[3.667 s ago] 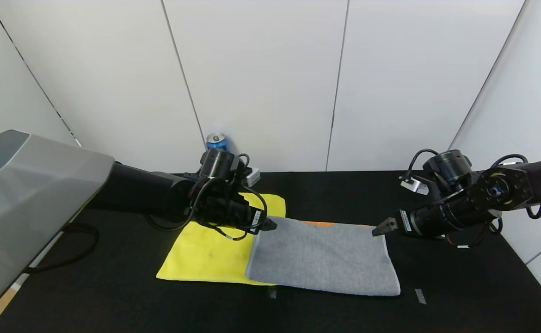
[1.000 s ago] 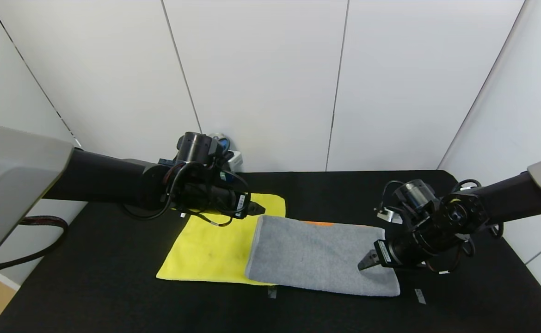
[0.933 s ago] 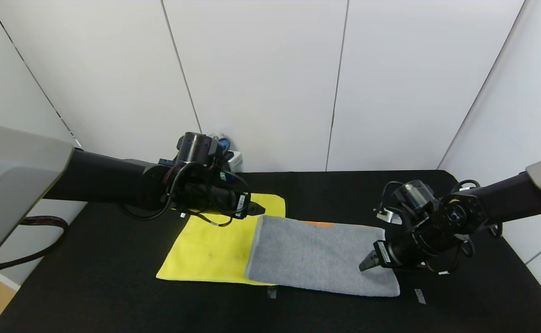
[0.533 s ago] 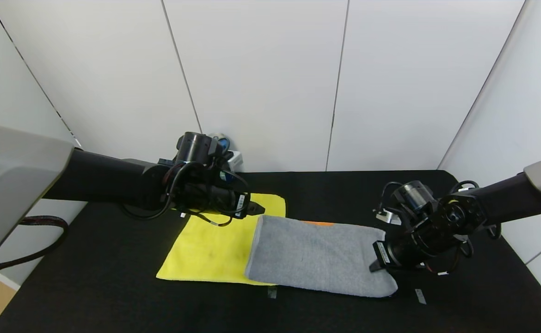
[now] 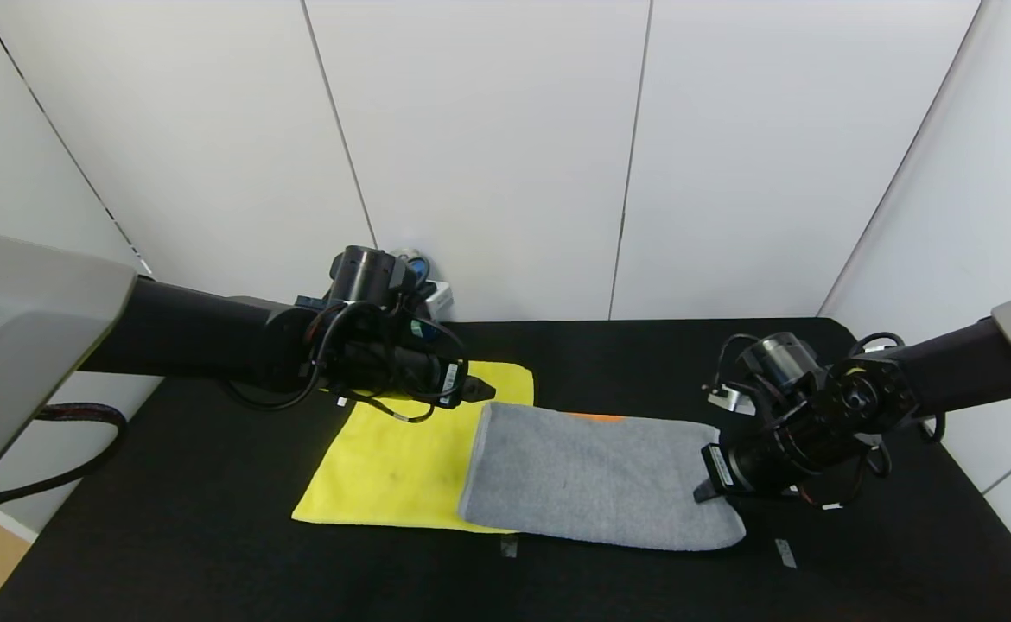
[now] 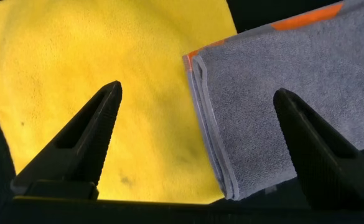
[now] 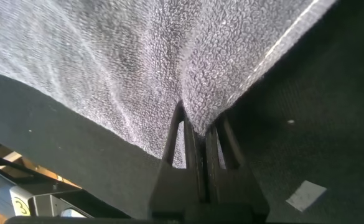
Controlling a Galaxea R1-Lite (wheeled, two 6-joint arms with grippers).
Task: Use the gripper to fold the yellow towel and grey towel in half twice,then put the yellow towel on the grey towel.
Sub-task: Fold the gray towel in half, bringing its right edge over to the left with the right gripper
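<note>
The grey towel lies folded into a long strip on the black table, its left end overlapping the yellow towel, which lies flat to its left. An orange band shows at the grey towel's far edge. My right gripper is shut on the grey towel's right end near the front corner; in the right wrist view the terry cloth is pinched between the closed fingers. My left gripper hovers open above the seam between the two towels; the left wrist view shows the yellow towel and the grey towel's layered edge.
A blue can and a small white box stand at the back wall behind the left arm. Two small tape marks lie on the black table near the front. White walls enclose the back and right.
My right gripper moved down to the towel's front right end and closed on it; the corner has bunched slightly. My left arm drew back a little and then held still.
</note>
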